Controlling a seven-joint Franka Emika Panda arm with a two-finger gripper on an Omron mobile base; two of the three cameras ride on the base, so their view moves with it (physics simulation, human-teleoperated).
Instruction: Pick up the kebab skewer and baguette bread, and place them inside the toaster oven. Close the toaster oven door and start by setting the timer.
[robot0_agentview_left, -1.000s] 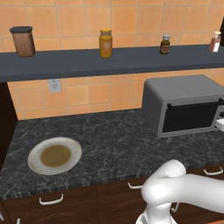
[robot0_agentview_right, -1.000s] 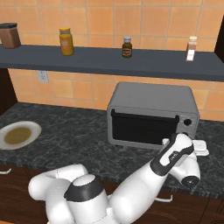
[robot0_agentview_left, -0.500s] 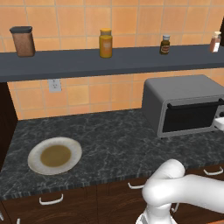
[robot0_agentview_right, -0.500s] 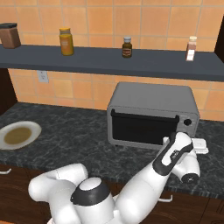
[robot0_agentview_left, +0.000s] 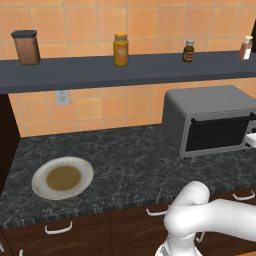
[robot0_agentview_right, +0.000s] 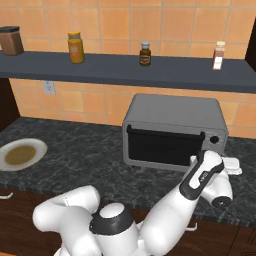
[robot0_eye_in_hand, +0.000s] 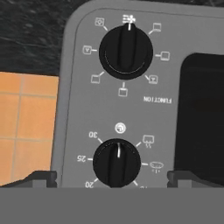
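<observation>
- Basically at the last step — the toaster oven (robot0_agentview_right: 172, 131) sits at the right end of the counter (robot0_agentview_left: 130, 155), back against the tiled wall, and the toaster oven door (robot0_agentview_right: 162, 146) is shut, handle bar up along the top edge.
- Skewer and baguette: the plate (robot0_agentview_left: 62, 178) near the counter's left front edge is bare, so I judge both are inside; the dark glass hides them, can't confirm.
- Left to do: set the timer. Hand view looks upside down at the control panel — timer knob (robot0_eye_in_hand: 117, 162) with 20/25/30 marks low in view, function knob (robot0_eye_in_hand: 126, 51) above it.
- Gripper (robot0_eye_in_hand: 112, 177) is up at the oven's right front corner, fingertips (robot0_eye_in_hand: 41, 177) spread wide, either side of the timer knob.
- Jaws released — holding nothing, and I see no contact with the knob yet.
</observation>
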